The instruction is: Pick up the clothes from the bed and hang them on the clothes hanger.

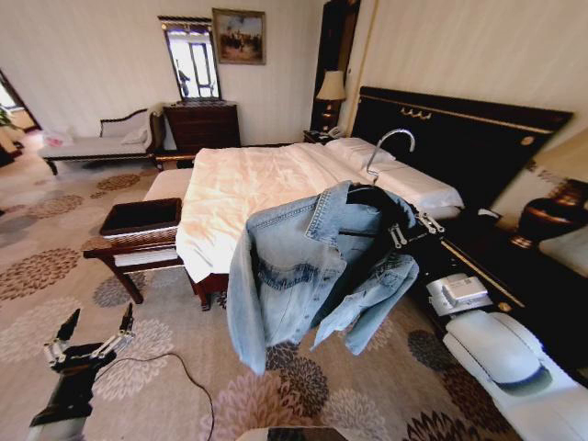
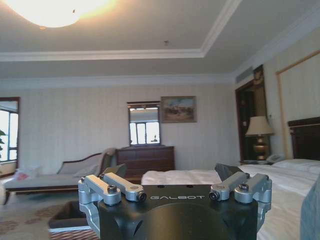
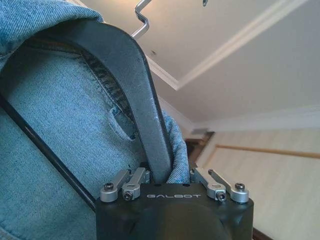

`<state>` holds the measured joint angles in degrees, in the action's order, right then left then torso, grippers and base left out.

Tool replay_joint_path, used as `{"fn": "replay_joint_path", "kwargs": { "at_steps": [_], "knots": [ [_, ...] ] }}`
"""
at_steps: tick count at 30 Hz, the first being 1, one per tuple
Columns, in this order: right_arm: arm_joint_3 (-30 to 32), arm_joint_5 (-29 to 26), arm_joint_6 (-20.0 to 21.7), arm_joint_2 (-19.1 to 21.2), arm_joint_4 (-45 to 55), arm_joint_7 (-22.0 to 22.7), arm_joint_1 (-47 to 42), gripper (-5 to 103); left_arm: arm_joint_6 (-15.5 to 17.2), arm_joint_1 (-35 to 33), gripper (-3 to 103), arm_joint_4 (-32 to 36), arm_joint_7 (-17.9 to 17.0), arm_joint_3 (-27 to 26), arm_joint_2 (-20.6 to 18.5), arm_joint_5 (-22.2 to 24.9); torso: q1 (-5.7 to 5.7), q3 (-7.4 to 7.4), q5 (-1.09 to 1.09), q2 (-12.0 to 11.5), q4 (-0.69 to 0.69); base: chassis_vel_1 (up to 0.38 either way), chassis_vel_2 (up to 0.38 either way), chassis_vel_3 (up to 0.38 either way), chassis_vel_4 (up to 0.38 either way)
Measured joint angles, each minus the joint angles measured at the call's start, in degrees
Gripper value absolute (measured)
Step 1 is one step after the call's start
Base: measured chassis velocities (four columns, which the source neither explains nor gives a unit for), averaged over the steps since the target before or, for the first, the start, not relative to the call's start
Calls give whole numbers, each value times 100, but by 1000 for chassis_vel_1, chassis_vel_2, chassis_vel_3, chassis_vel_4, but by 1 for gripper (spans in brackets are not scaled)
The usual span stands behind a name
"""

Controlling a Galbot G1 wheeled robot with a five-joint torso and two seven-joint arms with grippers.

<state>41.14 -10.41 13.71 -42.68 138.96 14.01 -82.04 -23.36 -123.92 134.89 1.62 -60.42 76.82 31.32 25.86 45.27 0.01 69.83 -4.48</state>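
Head view, right gripper (image 1: 412, 231): raised over the carpet beside the bed (image 1: 276, 179), fingers clamped on one shoulder end of the clothes hanger (image 1: 390, 197).
Head view, denim jacket (image 1: 308, 271): draped on the hanger, hanging below and to the robot's left of the closed fingers, sleeves dangling clear of the floor, in front of the bed's near corner.
Head view, hook (image 1: 386, 147): silver, rising above the fingers, over the white sheets.
Head view, left gripper (image 1: 92, 335): raised high over the carpet, well apart from the jacket, fingers spread with nothing between them.
Left wrist view, left gripper (image 2: 175, 192): fingers wide apart and empty; the bed (image 2: 200, 176) lies beyond them.
Right wrist view, right gripper (image 3: 172, 182): fingers pinch the black hanger arm (image 3: 135, 95); jacket cloth (image 3: 55, 135) sits beside and partly between them.
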Motion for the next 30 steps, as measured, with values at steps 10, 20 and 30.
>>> {"fn": "replay_joint_path", "kwargs": {
  "at_steps": [10,20,30],
  "knots": [
    [315,49,-91,-23,96,-167,-247,29,0,0,100,0,0,0,0,0,1,0,-1,0,1,-92,-90,-87,-97],
    [1130,401,-237,476,317,-568,-647,29,0,0,100,0,0,0,0,0,2,0,-2,0,0,-123,-129,-124,-123],
    [1333,572,-216,448,416,-739,-1085,28,0,0,100,0,0,0,0,0,1,0,1,0,1,-122,-122,-125,-125]
  ]
}}
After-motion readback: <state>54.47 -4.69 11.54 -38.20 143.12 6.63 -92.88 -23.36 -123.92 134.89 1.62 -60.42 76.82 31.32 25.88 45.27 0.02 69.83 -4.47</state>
